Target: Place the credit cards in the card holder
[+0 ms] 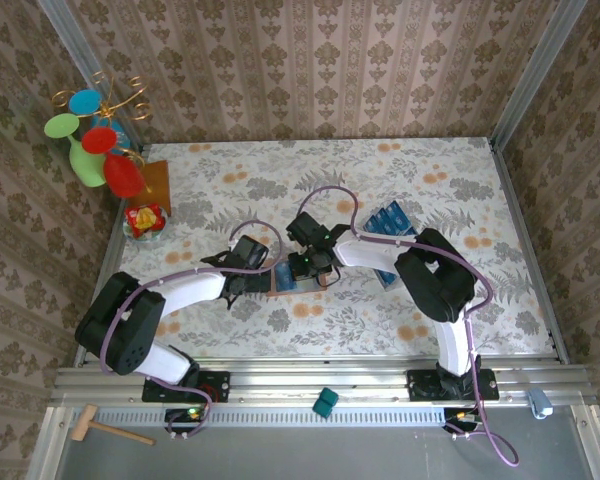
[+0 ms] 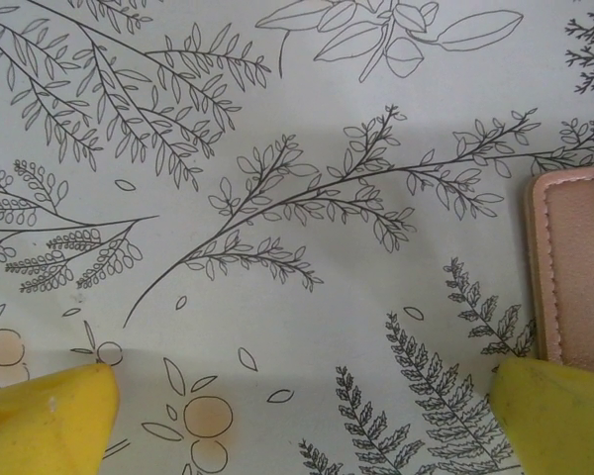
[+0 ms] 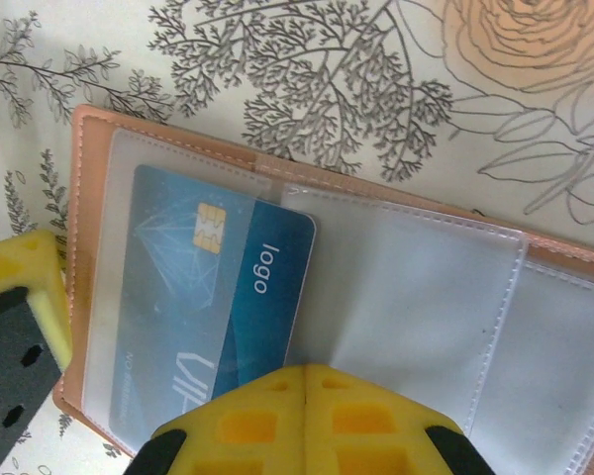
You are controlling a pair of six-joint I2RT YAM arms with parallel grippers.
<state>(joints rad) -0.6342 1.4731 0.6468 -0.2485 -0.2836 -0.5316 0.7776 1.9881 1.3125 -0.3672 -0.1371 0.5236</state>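
We find the card holder (image 3: 416, 297) lying open, a blue credit card (image 3: 208, 287) part-seated in its 9 o'clock sleeve, the right gripper (image 3: 307, 411) with fingers together at the card's 3 o'clock edge, seemingly to push it home, and the left gripper (image 2: 297, 416), fingers apart, poised with the holder's edge at its 3 o'clock.

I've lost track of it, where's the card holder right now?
Mid-table in the top view, the card holder lies open between the left tool and right tool, a blue card tucked in one sleeve.
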